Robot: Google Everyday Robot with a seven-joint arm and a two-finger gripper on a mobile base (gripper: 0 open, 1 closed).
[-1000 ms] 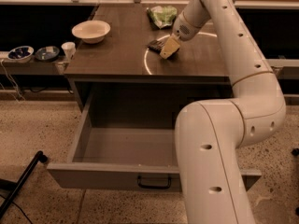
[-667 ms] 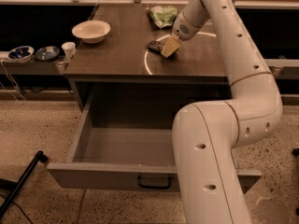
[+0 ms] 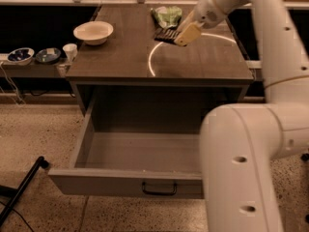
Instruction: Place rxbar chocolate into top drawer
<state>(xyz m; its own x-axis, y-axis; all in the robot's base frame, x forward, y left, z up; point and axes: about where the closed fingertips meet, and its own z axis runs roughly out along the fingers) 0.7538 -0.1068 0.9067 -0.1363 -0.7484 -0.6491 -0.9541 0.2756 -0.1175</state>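
The rxbar chocolate (image 3: 164, 34), dark with pale stripes, is held just above the back of the table top (image 3: 120, 57). My gripper (image 3: 182, 35) is shut on its right end, with a yellowish finger (image 3: 188, 33) showing. The bar hangs in front of the green and white snack bag (image 3: 167, 14). The top drawer (image 3: 96, 180) is pulled wide open below the table front, and its inside shows nothing in it. Its dark handle (image 3: 158, 190) is on the front panel. My white arm fills the right side and hides the drawer's right end.
A white bowl (image 3: 93, 32) sits at the table's back left. Two small bowls (image 3: 19, 55) and a white cup (image 3: 70, 51) stand on a low ledge to the left. A black leg (image 3: 24, 187) lies on the floor at lower left.
My gripper has risen and moved a little right and back, taking the rxbar chocolate off the table top with it. The drawer has not moved.
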